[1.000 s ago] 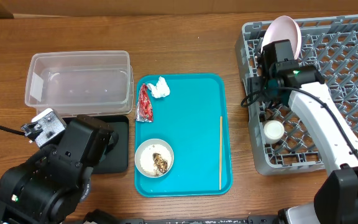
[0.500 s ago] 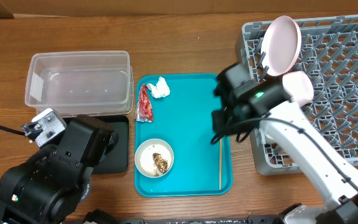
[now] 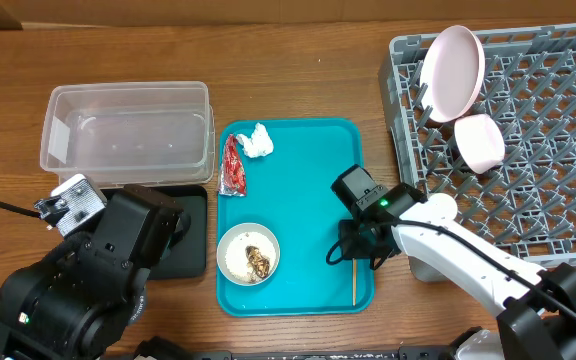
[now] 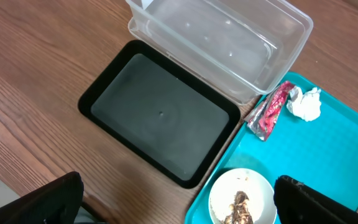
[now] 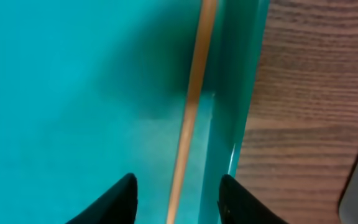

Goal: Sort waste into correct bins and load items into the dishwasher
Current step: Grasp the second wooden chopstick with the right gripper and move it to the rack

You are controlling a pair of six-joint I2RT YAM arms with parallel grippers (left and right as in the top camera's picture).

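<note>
The brown wooden table [image 3: 298, 80] carries four things. A clear tub [image 3: 128, 135] sits at the back left, with a black tray [image 4: 160, 118] just in front of it. A teal tray [image 3: 308, 200] lies in the middle, just beside both. A grey rack [image 3: 548, 150] stands at the right, a strip of bare wood between it and the teal tray.

Right hand [image 3: 352, 250]: hovers over the right side of the teal tray [image 3: 308, 170], directly above the thin wooden chopstick [image 3: 354, 285]; fingers hidden beneath the wrist. Elsewhere on the tray: crumpled red wrapper [image 3: 232, 167] just beside a white tissue wad [image 3: 259, 140] at the upper left, 1 bowl [image 3: 233, 262] of rice and brown scraps at the lower left. In the grey dish rack [image 3: 568, 230], to the right: pink plate [image 3: 453, 70] standing on edge, small pink bowl [image 3: 480, 142] just below it. On the counter [image 3: 298, 60], left of the tray: clear tub [image 3: 128, 90], then black tray [image 3: 196, 240], partly covered by the left arm [image 3: 88, 280].
</note>
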